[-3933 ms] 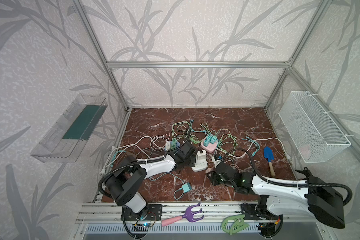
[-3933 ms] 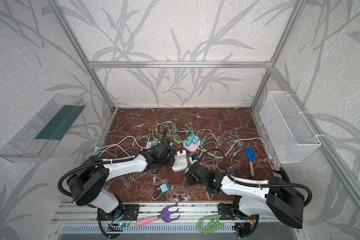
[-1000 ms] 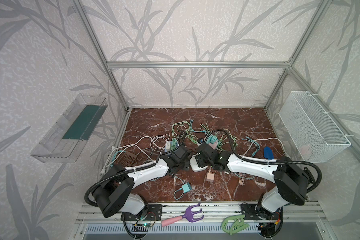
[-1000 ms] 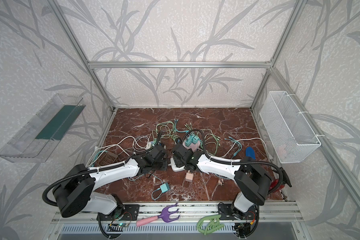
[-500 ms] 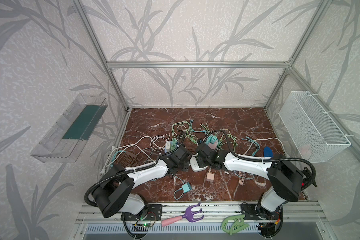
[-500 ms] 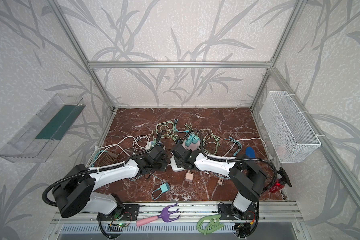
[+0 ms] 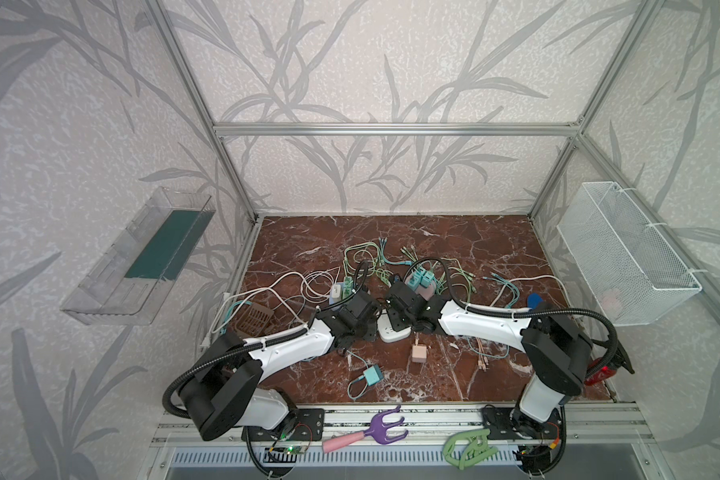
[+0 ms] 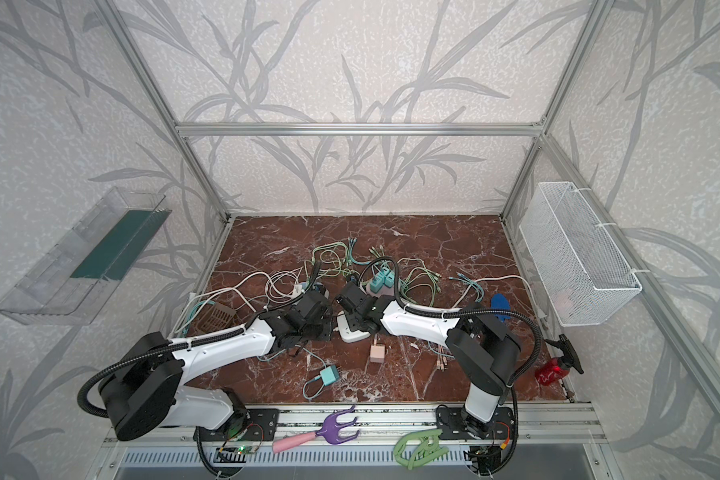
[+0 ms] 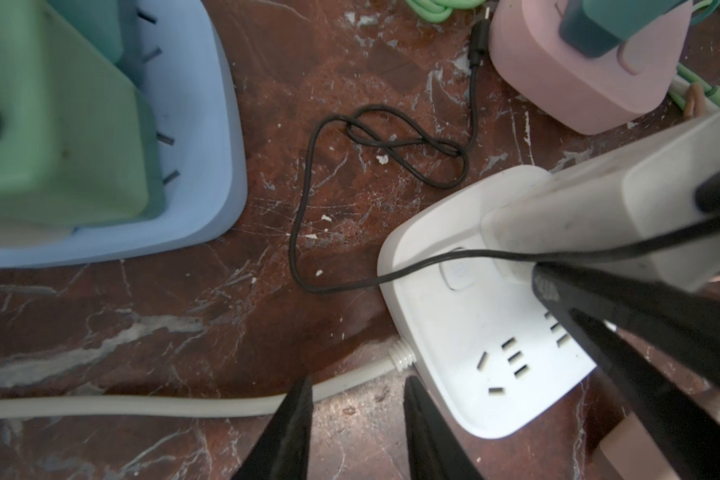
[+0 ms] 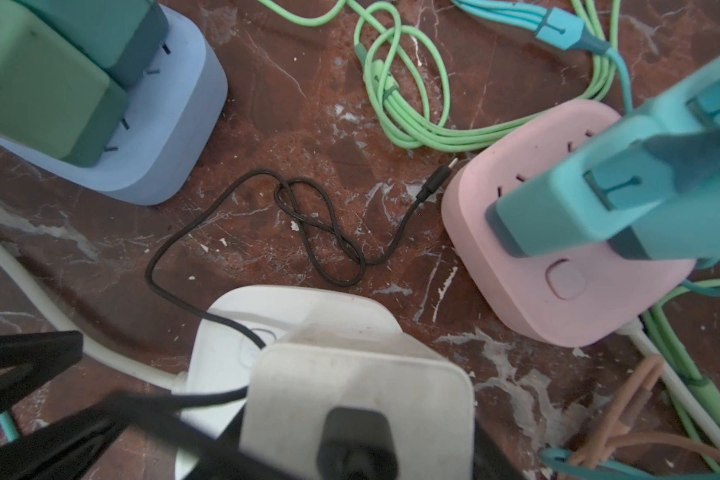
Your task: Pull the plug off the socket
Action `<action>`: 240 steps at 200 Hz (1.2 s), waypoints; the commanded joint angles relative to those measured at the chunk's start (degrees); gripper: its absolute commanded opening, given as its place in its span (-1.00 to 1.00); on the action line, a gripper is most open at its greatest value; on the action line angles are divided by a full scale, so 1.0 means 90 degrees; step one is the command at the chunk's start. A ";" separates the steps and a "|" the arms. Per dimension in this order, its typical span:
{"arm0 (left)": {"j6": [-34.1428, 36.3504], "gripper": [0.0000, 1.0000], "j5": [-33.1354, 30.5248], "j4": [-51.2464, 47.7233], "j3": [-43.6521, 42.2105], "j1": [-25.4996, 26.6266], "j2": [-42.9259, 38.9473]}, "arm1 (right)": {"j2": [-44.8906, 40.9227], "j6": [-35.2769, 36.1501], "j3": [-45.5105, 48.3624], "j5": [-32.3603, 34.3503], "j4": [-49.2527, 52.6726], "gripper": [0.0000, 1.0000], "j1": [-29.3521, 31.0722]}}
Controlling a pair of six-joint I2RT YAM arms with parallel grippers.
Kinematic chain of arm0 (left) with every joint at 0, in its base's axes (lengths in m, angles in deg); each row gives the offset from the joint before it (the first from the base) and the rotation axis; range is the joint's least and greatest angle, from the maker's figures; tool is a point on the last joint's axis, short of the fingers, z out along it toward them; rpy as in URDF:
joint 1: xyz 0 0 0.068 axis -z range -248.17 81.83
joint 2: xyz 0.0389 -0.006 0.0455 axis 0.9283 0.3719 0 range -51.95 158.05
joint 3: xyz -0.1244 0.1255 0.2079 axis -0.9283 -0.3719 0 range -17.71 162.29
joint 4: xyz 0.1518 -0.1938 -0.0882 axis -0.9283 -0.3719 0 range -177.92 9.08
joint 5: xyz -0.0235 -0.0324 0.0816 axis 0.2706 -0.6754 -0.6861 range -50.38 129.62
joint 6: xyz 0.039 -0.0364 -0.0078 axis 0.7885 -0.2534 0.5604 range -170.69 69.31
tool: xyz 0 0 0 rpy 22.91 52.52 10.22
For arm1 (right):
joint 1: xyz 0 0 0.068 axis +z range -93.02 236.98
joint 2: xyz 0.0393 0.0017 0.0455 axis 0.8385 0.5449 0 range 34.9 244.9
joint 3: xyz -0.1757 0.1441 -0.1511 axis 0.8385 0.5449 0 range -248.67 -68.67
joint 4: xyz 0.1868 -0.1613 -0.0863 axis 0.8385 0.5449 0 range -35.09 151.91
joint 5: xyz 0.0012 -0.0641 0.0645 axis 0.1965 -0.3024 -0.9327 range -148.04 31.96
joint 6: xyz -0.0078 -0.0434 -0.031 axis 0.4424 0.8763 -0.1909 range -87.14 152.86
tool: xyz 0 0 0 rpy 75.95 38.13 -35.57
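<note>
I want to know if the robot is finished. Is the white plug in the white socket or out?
In. The white plug stands on the white socket, its base seated against the socket's top.

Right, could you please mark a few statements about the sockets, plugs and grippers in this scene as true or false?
1. The white plug sits in the white socket. True.
2. The pink socket has nothing plugged into it. False: teal plugs sit in the pink socket.
3. The right gripper has its jaws on either side of the white plug. True.
4. The beige adapter is plugged into the white socket. False: the beige adapter lies loose on the table near it.
5. The left gripper is clamped on the pink socket. False: the left gripper has its jaws apart by the white socket's cord.
6. A black cable leads from the white plug. True.
</note>
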 commanded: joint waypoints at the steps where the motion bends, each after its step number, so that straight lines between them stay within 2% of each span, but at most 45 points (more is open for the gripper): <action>1: -0.0029 -0.21 -0.0125 -0.0050 -0.0105 -0.0056 -0.0149 | 0.0240 -0.0086 -0.0248 -0.0339 0.0236 0.16 -0.0016; 77: -0.0102 -0.21 -0.0079 0.0231 -0.0279 -0.0098 -0.0206 | 0.0454 -0.0044 -0.0381 -0.0270 0.0189 0.32 -0.0021; 149: -0.0076 -0.19 0.0042 0.0519 -0.0204 -0.0144 0.0086 | 0.0572 0.0050 -0.0458 -0.0256 -0.0011 0.19 -0.0021; 240: -0.0036 -0.18 0.0675 0.0932 -0.0115 -0.0348 0.0516 | 0.0563 0.0100 -0.0468 -0.0011 -0.0228 0.31 -0.0026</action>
